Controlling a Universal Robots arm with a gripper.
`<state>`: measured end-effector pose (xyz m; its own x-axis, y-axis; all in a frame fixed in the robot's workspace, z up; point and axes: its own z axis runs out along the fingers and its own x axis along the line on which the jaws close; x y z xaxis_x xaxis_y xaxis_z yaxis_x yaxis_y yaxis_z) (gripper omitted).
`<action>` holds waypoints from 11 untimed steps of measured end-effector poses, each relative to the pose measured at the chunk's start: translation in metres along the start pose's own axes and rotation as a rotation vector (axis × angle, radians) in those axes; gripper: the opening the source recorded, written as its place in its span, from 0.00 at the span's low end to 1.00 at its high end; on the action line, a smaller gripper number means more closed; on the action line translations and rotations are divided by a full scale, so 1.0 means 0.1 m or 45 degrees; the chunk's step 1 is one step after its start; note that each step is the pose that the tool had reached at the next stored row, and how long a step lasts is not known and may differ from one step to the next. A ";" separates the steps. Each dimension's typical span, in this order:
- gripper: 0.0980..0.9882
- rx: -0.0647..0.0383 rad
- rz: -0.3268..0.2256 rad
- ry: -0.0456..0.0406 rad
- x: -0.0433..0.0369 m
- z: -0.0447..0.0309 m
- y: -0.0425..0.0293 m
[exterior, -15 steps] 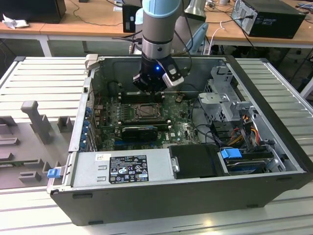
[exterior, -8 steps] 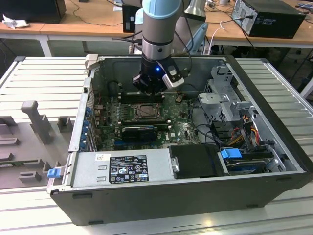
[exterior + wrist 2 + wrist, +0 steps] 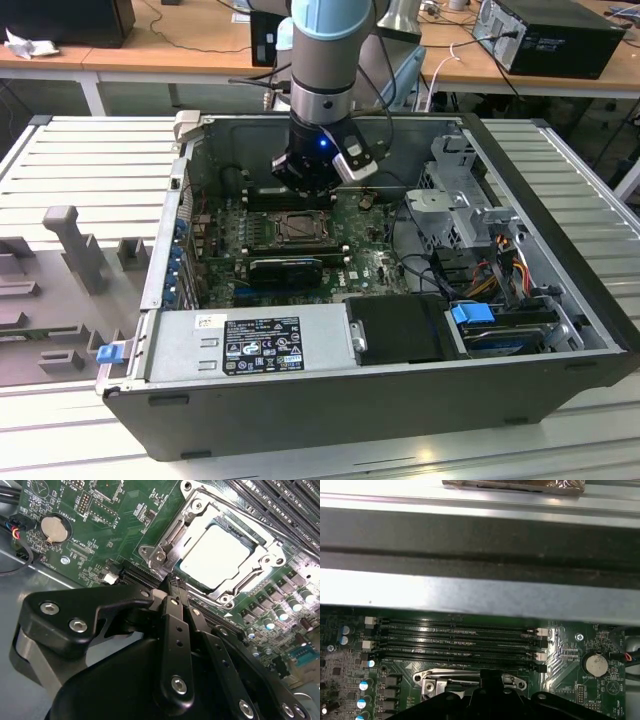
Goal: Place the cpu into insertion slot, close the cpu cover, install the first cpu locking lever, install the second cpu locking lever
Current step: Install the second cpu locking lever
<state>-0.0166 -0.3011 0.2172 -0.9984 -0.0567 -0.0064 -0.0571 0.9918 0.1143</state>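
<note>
Silvery metal frames the insertion slot in the second wrist view, and the cpu lies flat inside it, its pale top face bright. The cpu cover is down around the chip, which shows through the square cut-out. The gripper has its black fingers pressed together, holding nothing, with the tips at about seven o'clock of the slot, at the cover's edge. In the exterior view the gripper hangs over the motherboard, just at twelve o'clock of the slot. In the first wrist view, long black memory slots run beside the cover.
</note>
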 end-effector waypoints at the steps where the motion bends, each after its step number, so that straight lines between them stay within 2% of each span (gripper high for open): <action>1: 0.01 0.000 0.000 0.000 0.000 0.000 -0.002; 11: 0.01 0.000 0.000 0.000 0.003 -0.006 -0.048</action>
<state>-0.0166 -0.3060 0.2172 -0.9984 -0.0567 -0.0064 -0.0571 0.9918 0.1143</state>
